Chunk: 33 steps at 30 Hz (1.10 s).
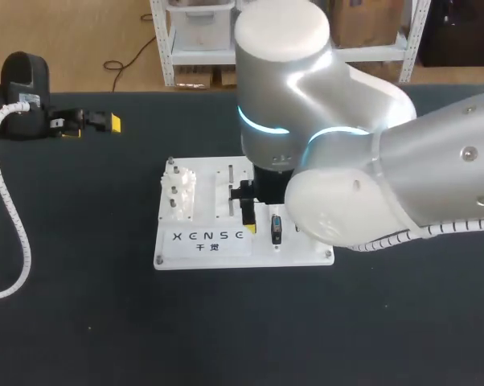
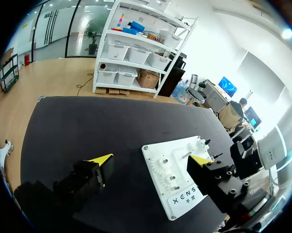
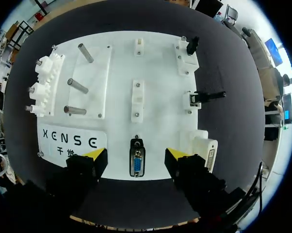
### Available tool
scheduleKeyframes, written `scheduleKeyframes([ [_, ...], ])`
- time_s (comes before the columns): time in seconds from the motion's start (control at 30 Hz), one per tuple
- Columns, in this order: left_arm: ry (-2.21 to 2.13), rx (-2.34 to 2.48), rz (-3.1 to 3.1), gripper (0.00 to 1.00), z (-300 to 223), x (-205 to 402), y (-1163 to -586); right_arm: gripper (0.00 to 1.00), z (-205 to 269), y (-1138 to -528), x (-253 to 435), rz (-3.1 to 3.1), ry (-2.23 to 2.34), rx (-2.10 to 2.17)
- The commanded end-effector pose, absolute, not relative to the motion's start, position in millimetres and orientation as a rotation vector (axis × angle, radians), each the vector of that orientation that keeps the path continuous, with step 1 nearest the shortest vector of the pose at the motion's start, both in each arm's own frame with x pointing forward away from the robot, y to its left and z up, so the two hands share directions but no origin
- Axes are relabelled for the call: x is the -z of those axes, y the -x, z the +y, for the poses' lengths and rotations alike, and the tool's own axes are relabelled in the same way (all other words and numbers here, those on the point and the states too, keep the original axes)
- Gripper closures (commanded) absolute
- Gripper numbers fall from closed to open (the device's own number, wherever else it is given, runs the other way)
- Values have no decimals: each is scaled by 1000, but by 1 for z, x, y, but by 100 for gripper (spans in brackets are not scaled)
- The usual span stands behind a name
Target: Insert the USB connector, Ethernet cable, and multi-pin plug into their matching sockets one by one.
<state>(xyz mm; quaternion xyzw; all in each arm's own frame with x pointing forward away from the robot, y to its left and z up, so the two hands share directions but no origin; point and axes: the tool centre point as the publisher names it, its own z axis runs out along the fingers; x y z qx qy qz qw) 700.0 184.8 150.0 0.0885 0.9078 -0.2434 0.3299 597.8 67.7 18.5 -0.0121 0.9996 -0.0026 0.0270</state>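
In the right wrist view my right gripper (image 3: 136, 155) hangs open over the near edge of the white board (image 3: 155, 63). Its yellow fingertips (image 3: 95, 154) stand either side of the blue-faced multi-pin plug (image 3: 137, 162), with a gap on both sides. The plug stands upright on the board. Beside it is a white socket block (image 3: 204, 148). Farther along that edge a small black connector (image 3: 207, 95) sits in a holder, and another black connector (image 3: 192, 45) stands at the far corner. From the head view the plug (image 1: 276, 229) shows beside one fingertip (image 1: 250, 228). My left gripper (image 1: 92, 123) rests open and empty at the table's far left.
Three metal posts (image 3: 75, 86) and a row of white gears (image 3: 44, 82) occupy the board's left part. My right arm's big elbow (image 1: 346, 193) hides the board's right side from the head view. In the left wrist view the board (image 2: 175, 170) lies ahead of the left gripper (image 2: 151, 159).
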Motion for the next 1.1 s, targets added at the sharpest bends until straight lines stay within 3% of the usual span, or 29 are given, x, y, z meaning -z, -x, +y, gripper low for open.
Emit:
scheduleKeyframes([
  [0.03,-231,637,2374,0,185,-150,-700,29,64,-603,-16,3079,44,-15],
  [0.37,-231,637,2374,0,185,-150,-700,34,63,-607,-14,3048,97,-25],
  [0.57,-231,637,2374,0,185,-150,-700,50,61,-602,-13,3038,123,-23],
  [0.87,-231,637,2374,0,185,-150,-700,55,62,-599,-15,3005,157,-8],
  [1.1,-231,637,2374,0,185,-150,-700,65,63,-597,-15,3002,170,-10],
])
